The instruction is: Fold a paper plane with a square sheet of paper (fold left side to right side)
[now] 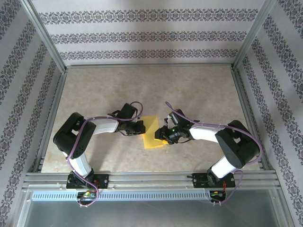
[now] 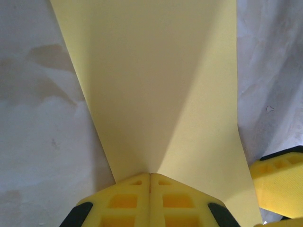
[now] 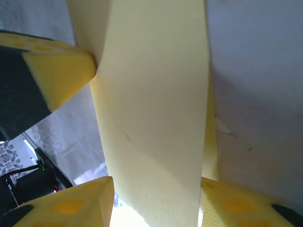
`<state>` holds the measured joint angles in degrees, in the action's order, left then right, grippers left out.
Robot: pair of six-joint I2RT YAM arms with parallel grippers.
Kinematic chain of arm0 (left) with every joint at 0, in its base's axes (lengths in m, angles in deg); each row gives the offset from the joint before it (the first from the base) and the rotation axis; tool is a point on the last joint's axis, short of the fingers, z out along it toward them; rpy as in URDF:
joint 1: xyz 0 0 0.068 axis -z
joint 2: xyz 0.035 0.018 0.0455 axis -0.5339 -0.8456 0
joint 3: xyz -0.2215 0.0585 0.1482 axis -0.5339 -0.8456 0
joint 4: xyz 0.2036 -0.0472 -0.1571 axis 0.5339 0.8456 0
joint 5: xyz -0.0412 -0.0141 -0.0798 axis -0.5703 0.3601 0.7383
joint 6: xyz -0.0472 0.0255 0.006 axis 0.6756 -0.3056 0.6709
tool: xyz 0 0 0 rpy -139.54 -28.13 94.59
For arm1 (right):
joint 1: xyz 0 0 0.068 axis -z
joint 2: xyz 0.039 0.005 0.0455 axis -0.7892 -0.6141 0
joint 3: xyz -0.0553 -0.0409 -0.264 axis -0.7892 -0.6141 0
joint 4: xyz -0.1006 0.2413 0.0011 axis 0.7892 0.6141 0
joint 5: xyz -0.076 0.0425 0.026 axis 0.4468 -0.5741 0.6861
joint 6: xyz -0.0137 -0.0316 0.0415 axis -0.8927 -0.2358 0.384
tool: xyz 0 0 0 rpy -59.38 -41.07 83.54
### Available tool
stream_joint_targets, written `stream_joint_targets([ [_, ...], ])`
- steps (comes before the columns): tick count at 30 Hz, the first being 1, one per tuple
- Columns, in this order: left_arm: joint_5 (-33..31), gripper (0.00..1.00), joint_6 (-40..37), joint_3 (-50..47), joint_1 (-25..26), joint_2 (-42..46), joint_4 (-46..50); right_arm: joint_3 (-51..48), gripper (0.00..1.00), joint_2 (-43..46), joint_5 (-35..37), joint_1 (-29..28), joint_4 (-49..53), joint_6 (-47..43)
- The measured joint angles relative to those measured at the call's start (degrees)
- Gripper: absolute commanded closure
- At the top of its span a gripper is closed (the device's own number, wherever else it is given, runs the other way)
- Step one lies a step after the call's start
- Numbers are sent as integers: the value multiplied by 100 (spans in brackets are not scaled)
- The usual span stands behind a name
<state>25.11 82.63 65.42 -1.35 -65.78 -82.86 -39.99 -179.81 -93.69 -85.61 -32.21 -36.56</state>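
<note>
1. Sheet of paper [image 1: 152, 128]: mid-table [image 1: 199, 90], curled between both grippers.
2. Left gripper [image 2: 150, 178]: clamped on the sheet's edge.
3. Right gripper [image 3: 156, 191]: jaws apart, straddling the sheet.
4. Risk: skewed crease or tear, from uneven pull.

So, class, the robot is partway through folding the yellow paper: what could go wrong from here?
1. The left fingers pinch only the very edge of the thin bright yellow square sheet of paper, so a tug could probably slip or tear it.
2. The sheet bows in a loose curve between the right fingers, which stand apart. If it is pressed flat like this, the crease may land crooked.
</note>
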Motion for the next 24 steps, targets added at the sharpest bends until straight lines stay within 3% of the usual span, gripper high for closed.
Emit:
stream_joint_targets([
  [15,4,96,-63,0,22,0,-7,155,56,-457,-160,260,-640,122],
  [24,4,95,-103,0,22,2,-9,444,64,-754,-162,422,-765,48],
])
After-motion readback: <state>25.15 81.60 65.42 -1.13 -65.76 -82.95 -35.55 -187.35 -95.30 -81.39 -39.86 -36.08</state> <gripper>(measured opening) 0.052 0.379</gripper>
